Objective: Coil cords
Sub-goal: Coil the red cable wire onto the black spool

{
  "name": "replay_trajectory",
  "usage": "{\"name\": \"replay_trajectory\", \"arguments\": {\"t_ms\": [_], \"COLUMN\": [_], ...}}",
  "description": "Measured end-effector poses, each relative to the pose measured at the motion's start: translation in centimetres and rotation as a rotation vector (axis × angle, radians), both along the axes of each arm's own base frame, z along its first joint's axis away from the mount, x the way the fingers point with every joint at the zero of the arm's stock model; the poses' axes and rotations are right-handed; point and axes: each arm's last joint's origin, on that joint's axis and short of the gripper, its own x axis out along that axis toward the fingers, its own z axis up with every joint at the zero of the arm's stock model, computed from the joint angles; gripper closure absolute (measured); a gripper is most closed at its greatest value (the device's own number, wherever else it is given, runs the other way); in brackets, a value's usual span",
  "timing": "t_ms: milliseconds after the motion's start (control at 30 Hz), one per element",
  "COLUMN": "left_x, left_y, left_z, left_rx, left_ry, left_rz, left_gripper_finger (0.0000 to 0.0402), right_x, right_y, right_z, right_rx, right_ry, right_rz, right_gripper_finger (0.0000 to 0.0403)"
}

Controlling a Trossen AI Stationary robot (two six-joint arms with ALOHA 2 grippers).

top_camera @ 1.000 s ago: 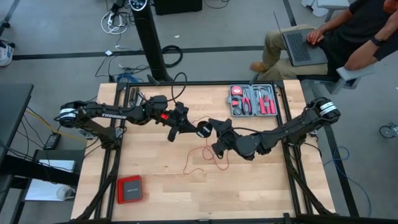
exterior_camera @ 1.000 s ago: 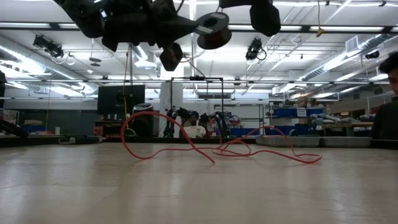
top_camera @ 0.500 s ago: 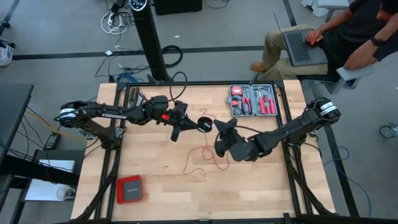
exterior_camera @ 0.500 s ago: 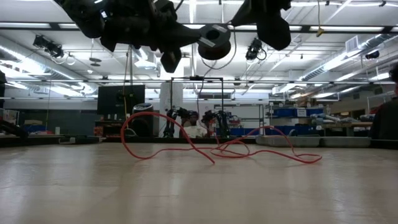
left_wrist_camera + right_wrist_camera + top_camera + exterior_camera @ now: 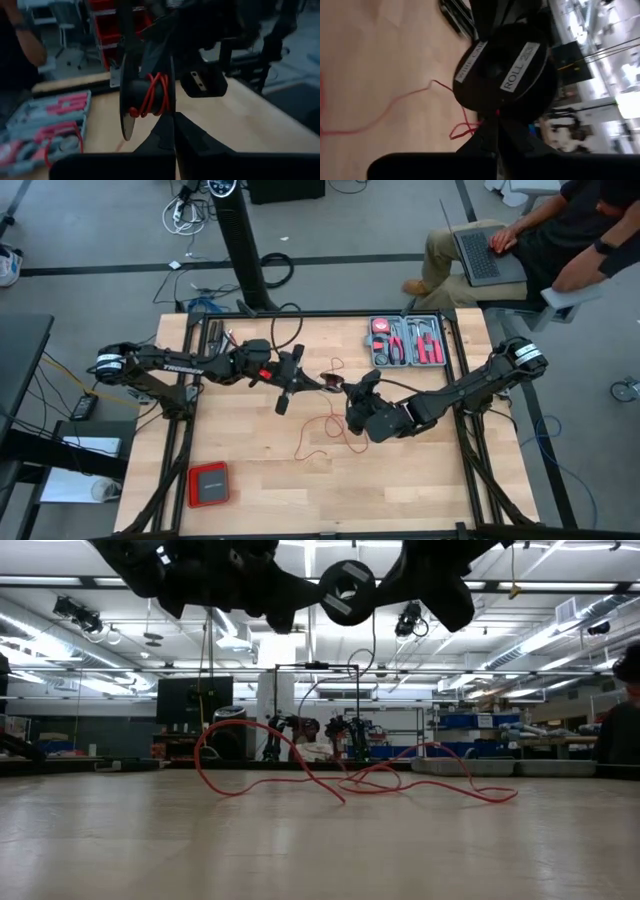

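Cord mostly loose on surface; spool has turned since a second ago, clamped in closed left gripper, closed right gripper pinching the cord; winding under way.

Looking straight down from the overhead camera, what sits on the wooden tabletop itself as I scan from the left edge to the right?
Flat red box → loose red cord lying mid-table → grey tool tray at the far right corner.

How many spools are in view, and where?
1. The black spool hangs in the air above mid-table, between the left gripper and the right gripper, a few turns of the red cord on its hub. None other shows.
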Motion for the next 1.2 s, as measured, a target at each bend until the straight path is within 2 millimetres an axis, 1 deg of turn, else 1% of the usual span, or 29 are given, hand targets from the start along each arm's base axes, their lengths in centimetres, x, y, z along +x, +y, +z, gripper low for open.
{"name": "replay_trajectory", "arguments": {"t_ms": [100, 200, 400, 500, 667, 833, 900, 1000, 1067, 1133, 1200], "left_x": [0.1, 0.2, 0.2, 0.2, 0.2, 0.2, 0.2, 0.1, 0.1, 0.1, 0.0], "left_y": [-0.6, -1.0, -1.4, -1.5, -2.1, -2.3, -2.4, -2.5, -2.6, -2.7, -2.8], "left_z": [0.0, 0.0, 0.0, 0.0, 0.0, 0.0, 0.0, 0.1, 0.2, 0.4, 0.6], "left_rx": [0.091, 0.152, 0.185, 0.187, 0.204, 0.197, 0.191, 0.183, 0.179, 0.176, 0.176], "left_ry": [-0.016, -0.027, -0.038, -0.043, -0.050, -0.056, -0.060, -0.072, -0.088, -0.111, -0.139], "left_rz": [-0.008, 0.003, -0.008, -0.030, -0.064, -0.108, -0.140, -0.189, -0.221, -0.256, -0.289], "left_gripper_finger": [0.0402, 0.0402, 0.0402, 0.0402, 0.0402, 0.0402, 0.0402, 0.0402, 0.0402, 0.0402, 0.0402], "right_x": [0.1, 0.1, -0.1, -0.4, -1.8, -3.6, -4.3, -5.0, -5.0, -5.0, -4.8], "right_y": [-0.2, -0.3, -0.3, -0.3, -0.2, -0.8, -1.0, -1.3, -1.7, -2.3, -2.9], "right_z": [-0.2, -0.4, -0.9, -1.4, -2.7, -3.5, -3.4, -3.4, -3.2, -2.9, -2.9], "right_rx": [0.069, 0.135, 0.242, 0.280, 0.344, 0.389, 0.432, 0.549, 0.637, 0.696, 0.715], "right_ry": [-0.022, -0.033, -0.030, -0.019, -0.038, -0.056, -0.066, -0.042, -0.061, -0.084, -0.100], "right_rz": [0.011, 0.024, 0.027, 0.016, 0.000, -0.016, 0.020, 0.170, 0.266, 0.314, 0.318], "right_gripper_finger": [0.0401, 0.0391, 0.0355, 0.0347, 0.0348, 0.0348, 0.0348, 0.0348, 0.0348, 0.0349, 0.0350]}}
